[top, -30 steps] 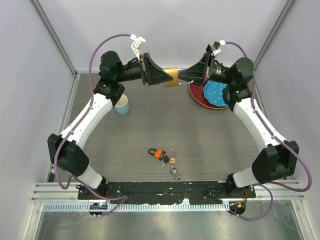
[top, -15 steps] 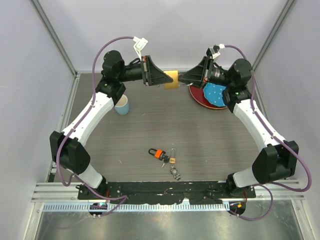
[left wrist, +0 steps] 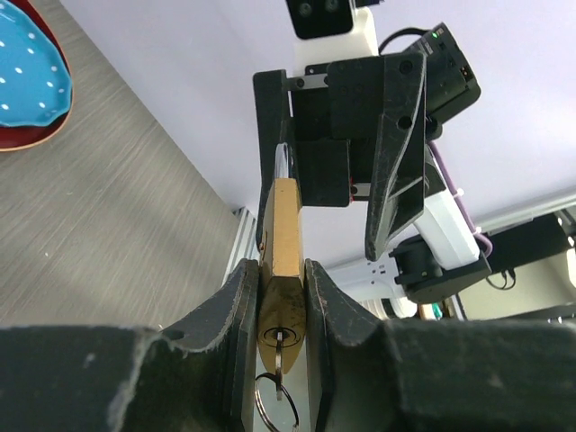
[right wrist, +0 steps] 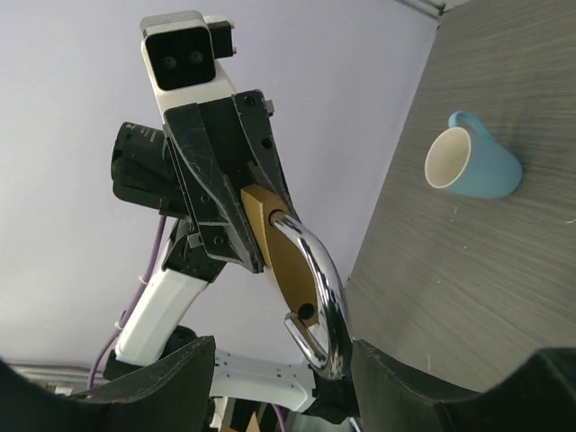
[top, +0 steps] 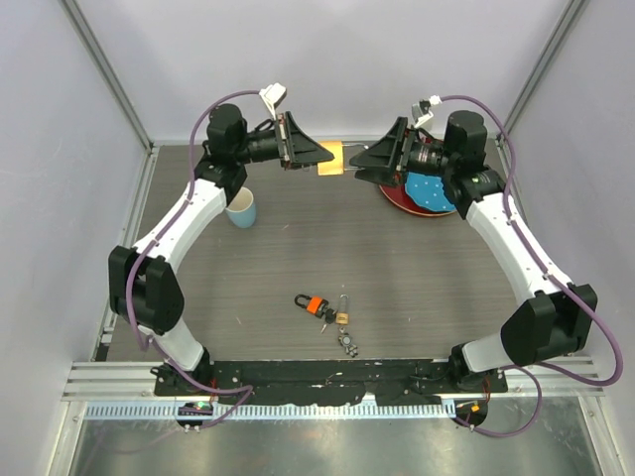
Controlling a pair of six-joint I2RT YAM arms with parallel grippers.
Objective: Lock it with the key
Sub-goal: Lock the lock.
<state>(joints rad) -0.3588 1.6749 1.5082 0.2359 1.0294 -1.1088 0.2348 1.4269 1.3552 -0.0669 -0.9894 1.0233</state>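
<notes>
**Padlock held in mid-air, orange-and-black padlock down on the table**

Your left gripper [left wrist: 283, 297] is closed tight on the big brass padlock [left wrist: 286, 225]. The two fingers press the flat sides of the brass body and hold it up off the table [top: 397, 278], near the back wall. In the left wrist view a small silver key [left wrist: 278, 353] on a ring sits in the keyhole at the bottom of the body.

Your right gripper [right wrist: 281, 360] faces the left one from the other side, with its jaws standing wide apart. The padlock's steel shackle [right wrist: 317, 270] reaches into the gap between them, close to one finger. You cannot tell from these views whether it touches that finger. One leg of the shackle looks to be out of the body, with an empty hole showing beside it.

An orange-and-black padlock [top: 314, 304], with its key, lies flat on the table near the arm bases. It is well apart from both grippers. A tiny brass padlock [top: 341, 317] lies just beside it. A blue cup [top: 241, 209] stands under your left arm. A red plate [top: 392, 196] holding something blue sits under your right wrist.
</notes>
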